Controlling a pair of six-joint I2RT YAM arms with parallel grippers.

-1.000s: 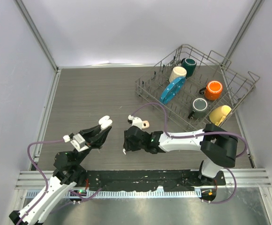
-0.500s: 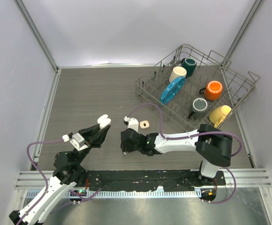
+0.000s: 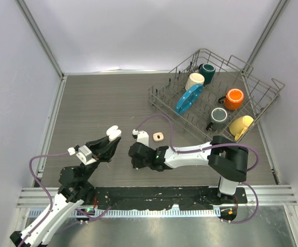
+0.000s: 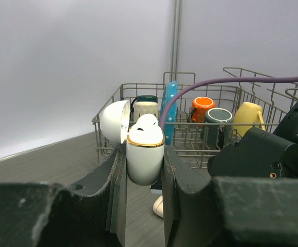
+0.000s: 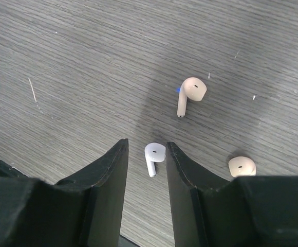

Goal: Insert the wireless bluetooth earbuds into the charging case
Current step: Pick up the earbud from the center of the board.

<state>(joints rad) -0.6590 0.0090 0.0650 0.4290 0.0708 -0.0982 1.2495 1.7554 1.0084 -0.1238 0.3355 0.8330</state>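
Two arms show in the overhead view. The left arm (image 3: pixel 67 185) rises from the near left corner with its wrist angled up and to the right. The left fingers (image 3: pixel 108 145) are clamped on the white charging case (image 3: pixel 114 134), held clear of the surface (image 3: pixel 97 103). The right arm (image 3: pixel 200 154) lies low, stretched leftward from its base. The right fingers (image 3: pixel 134 153) end near the left ones, with a gap between them. Just beyond them lies a small peach piece, too small to tell which way it points.

From the left wrist, the case stands upright between the two fingers, which press its sides. Its long axis is vertical and its gold rim faces up. The lid (image 4: pixel 113 121) is swung open to the left. A seated earbud (image 4: pixel 146 123) shows its white head in the opening. Behind stands a wire dish rack (image 4: pixel 210 87) holding mugs.

From the right wrist, the fingers aim down at the surface, parted by a narrow gap and gripping nothing. A white earbud (image 5: pixel 154 154) lies flat just off the tips, in line with the gap. Its head is toward the top of the frame and its stem runs toward the bottom. A peach earbud (image 5: pixel 191 92) lies farther out, head up and right, stem slanting down and left. A second peach earbud (image 5: pixel 241 165) shows only its head beside the right-hand finger.
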